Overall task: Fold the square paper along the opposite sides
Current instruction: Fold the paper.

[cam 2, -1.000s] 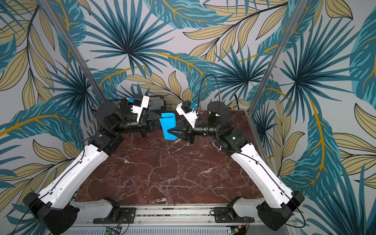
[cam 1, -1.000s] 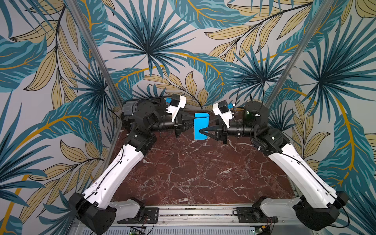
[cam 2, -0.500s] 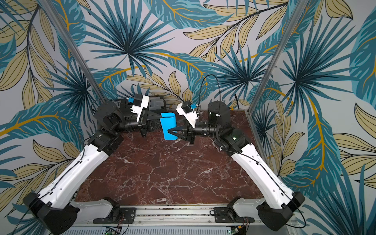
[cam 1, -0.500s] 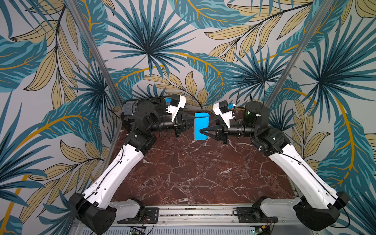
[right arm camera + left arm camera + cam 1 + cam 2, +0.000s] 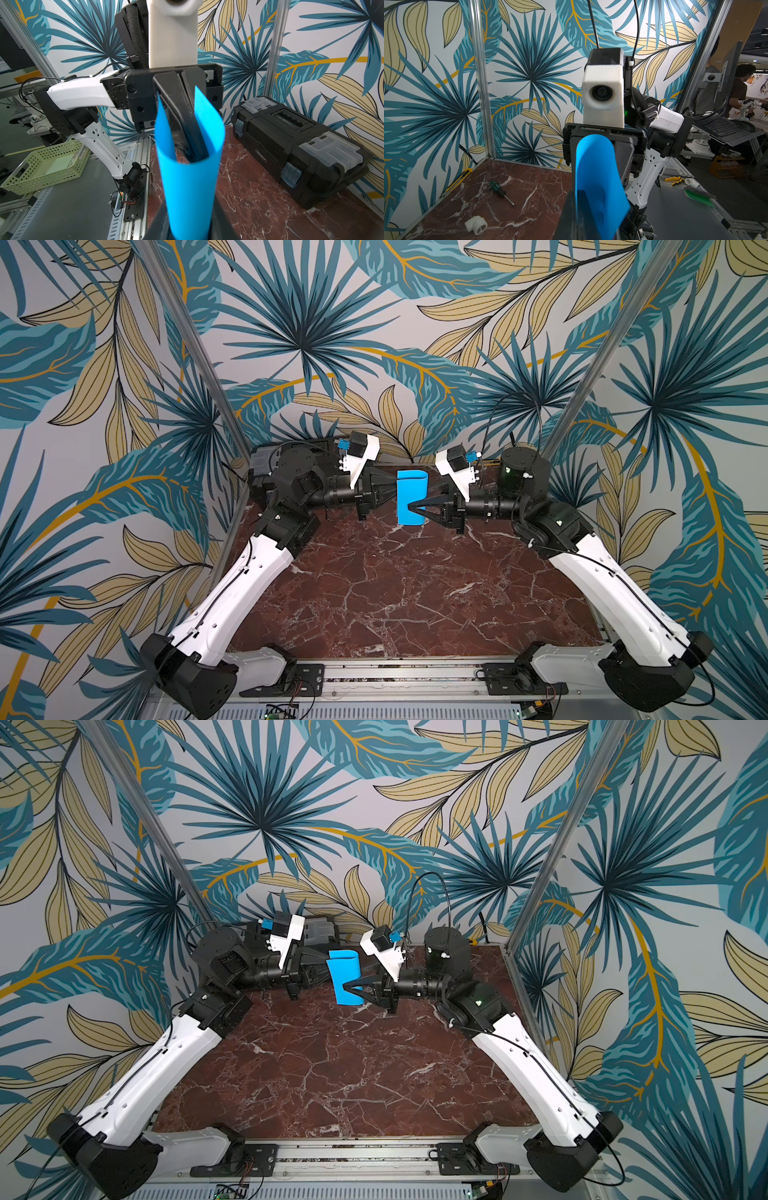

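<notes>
1. Big pic first: both my arms reach over the table [image 5: 395, 593] and meet near its far side. The square paper [image 5: 411, 489] hangs in the air between them, curled into a U and not resting on the marble.
2. My R pincer [image 5: 411, 506] has the bent end of the U between its fingers and is still closing on it. My L pincer [image 5: 390, 492] is pressed shut and pokes in between the two flaps. Its tips are hidden, so can't tell if it nips any paper.
3. Doing this well, imo: get the two free edges level w/ each other before squashing the bend, bc a thin sheet skews easily. Squeeze slow, and I'd pull L out of the loop first (else it props the flaps apart).
4. Views: both top views give the layout but show the paper mostly as a flat strip. R wrist view looks right into the U, and shows the black toolbox [image 5: 291, 135] whole plus a green basket [image 5: 47, 164] off the table. L wrist view adds a screwdriver [image 5: 500, 192] and a small white fitting [image 5: 476, 224] on the marble. Can't find those two from the top.
</notes>
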Action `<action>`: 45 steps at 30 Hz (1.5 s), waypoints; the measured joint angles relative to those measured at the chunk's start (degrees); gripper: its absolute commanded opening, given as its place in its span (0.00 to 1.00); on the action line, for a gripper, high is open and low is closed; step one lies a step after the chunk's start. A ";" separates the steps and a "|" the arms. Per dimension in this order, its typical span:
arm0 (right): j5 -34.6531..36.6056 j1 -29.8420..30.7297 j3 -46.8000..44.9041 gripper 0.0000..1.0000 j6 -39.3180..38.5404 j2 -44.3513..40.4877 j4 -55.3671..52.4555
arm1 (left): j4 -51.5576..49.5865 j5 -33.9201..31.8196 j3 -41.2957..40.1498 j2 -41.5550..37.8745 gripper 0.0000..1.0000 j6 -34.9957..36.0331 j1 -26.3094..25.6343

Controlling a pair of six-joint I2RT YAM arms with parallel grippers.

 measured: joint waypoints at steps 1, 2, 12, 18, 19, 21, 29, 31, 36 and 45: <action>0.00 0.00 0.00 0.26 0.02 0.00 0.04 | 0.02 0.00 0.00 0.00 0.00 0.00 0.00; 0.00 0.00 0.00 0.26 0.02 0.00 0.13 | 0.04 0.02 0.00 0.00 0.01 -0.02 0.00; 0.00 0.00 0.00 0.24 0.00 -0.02 0.85 | 2.25 0.13 -0.13 -0.07 0.87 -0.92 2.58; 0.04 0.02 -0.04 0.23 -0.02 -0.74 1.01 | 1.81 -0.98 -0.20 -1.36 0.96 -0.11 6.78; 0.07 0.04 -0.04 0.23 -0.02 -0.92 1.03 | 0.79 -1.33 -0.20 -1.97 0.98 0.55 7.56; 0.09 0.04 -0.07 0.23 -0.04 -1.20 1.05 | -1.22 -1.99 -0.20 -3.54 1.00 2.08 9.46; 0.46 0.04 -0.09 0.23 -0.24 -1.68 1.07 | 1.62 4.20 -5.05 -12.15 1.00 0.39 13.14; 0.35 0.04 0.04 0.23 -0.22 -1.60 1.03 | 3.19 6.64 -5.53 -11.72 1.00 -0.72 11.43; -1.20 0.04 2.36 0.23 0.44 -0.44 1.07 | 2.91 10.47 -5.46 -5.53 1.00 -0.31 5.07; -3.67 0.04 5.92 0.23 1.09 1.44 1.07 | 1.16 11.19 -5.46 -0.35 1.00 -0.20 2.60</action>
